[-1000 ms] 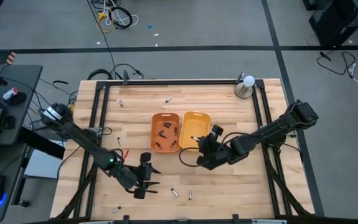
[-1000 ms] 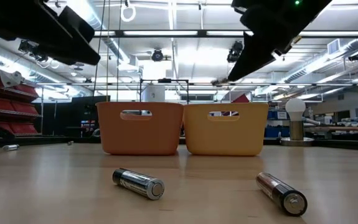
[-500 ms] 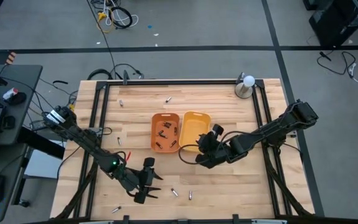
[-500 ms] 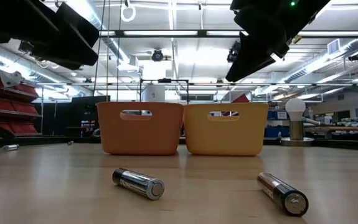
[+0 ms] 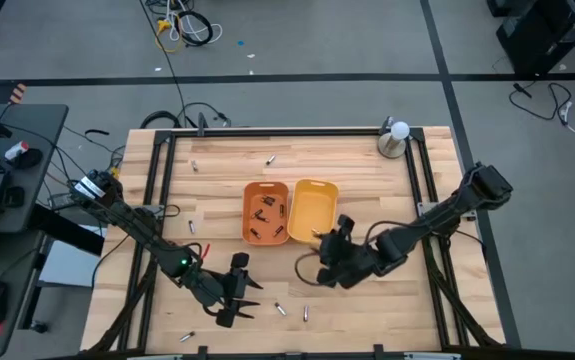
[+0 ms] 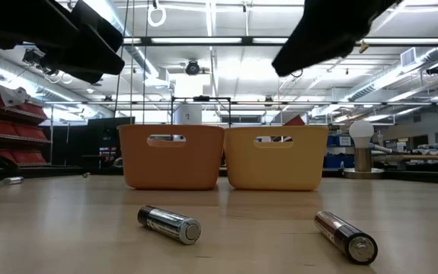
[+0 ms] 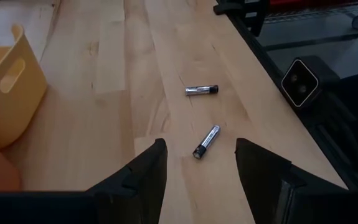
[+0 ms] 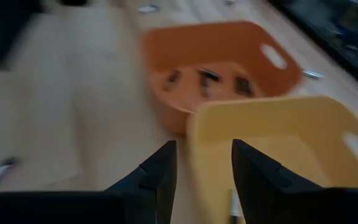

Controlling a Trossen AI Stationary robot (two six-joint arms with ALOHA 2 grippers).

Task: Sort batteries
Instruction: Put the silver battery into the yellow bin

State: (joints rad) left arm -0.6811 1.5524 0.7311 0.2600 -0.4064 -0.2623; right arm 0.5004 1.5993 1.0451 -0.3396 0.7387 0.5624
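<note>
Near the table's front edge, two batteries (image 7: 205,142) lie just ahead of the left gripper (image 7: 200,163), its jaws spread and empty; lower squarely astride the nearer one, while the right gripper (image 8: 203,163), also parted and empty, moves beside the yellow tray (image 5: 312,208).

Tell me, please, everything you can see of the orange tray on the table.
The orange tray is a small, smooth plastic bin with rounded corners, upright near the middle of the table. It has an oval handle slot at each end. Its long side sits right against the yellow tray on the robot's right. Several small dark batteries lie loosely on its floor. Neither gripper touches it.
</note>
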